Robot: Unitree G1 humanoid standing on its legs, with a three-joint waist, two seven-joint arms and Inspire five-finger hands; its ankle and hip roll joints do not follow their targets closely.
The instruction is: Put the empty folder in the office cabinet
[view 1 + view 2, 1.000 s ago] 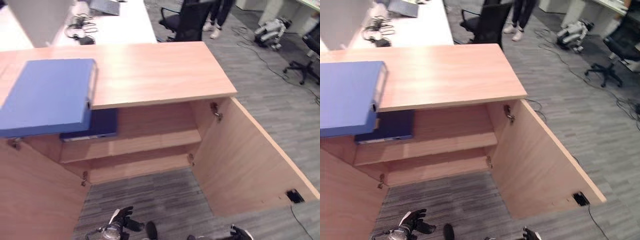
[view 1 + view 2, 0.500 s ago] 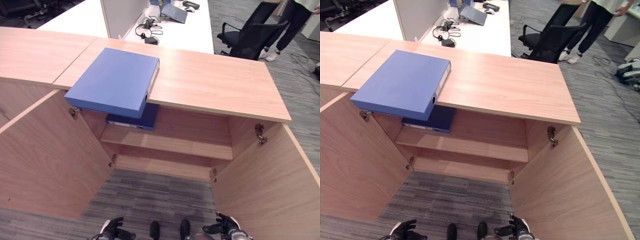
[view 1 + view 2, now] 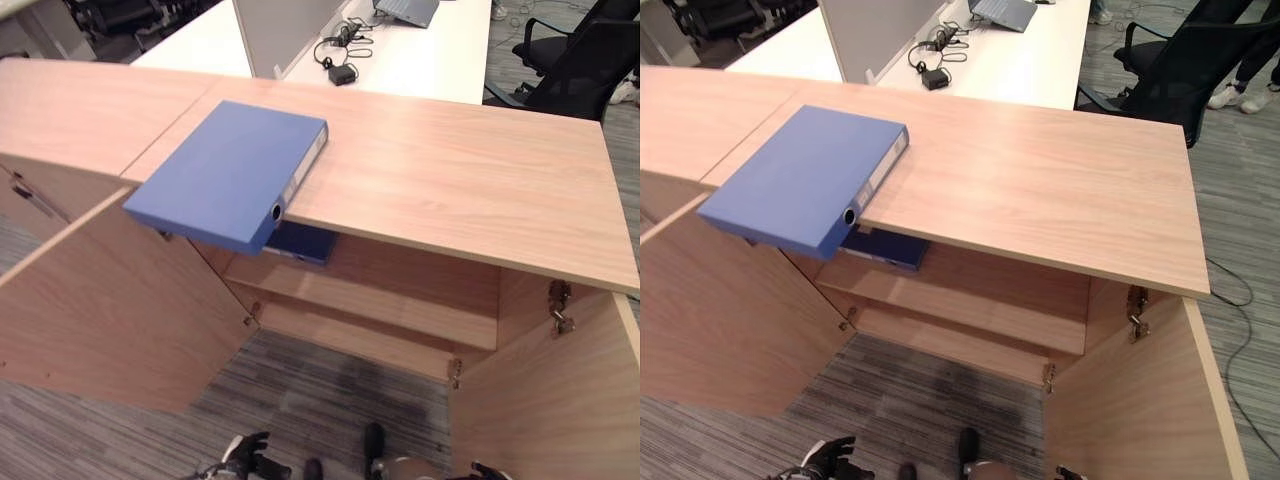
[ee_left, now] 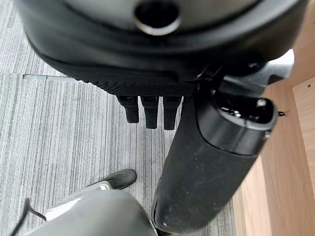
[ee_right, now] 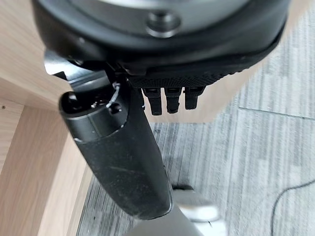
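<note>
Blue folder point(image 3: 225, 172) lies flat on the cabinet top point(image 3: 450, 180), at its near left edge. Its near corner and the ringed spine end overhang the open compartment, likely left that way so fingers can get under it. Not yet inside the cabinet.

Both doors stand wide open. Left door point(image 3: 110, 300) swings out toward the robot; right door point(image 3: 1140, 400) does the same on the right. Upper shelf point(image 3: 370, 305) shows bare wood across the middle and right. A darker folder point(image 3: 885, 249) already sits at its left end, directly beneath the overhanging blue one.

Left hand point(image 4: 147, 110) hangs low over the grey carpet point(image 3: 300, 390), fingers straight and apart, holding nothing. Right hand point(image 5: 170, 98) hangs low near the right door, fingers likewise relaxed and empty. Both are moving at the sides, clear of the doors.

Judgement: the reach for the folder has not begun. The free shelf space right of the dark folder looks the natural slot.
</note>
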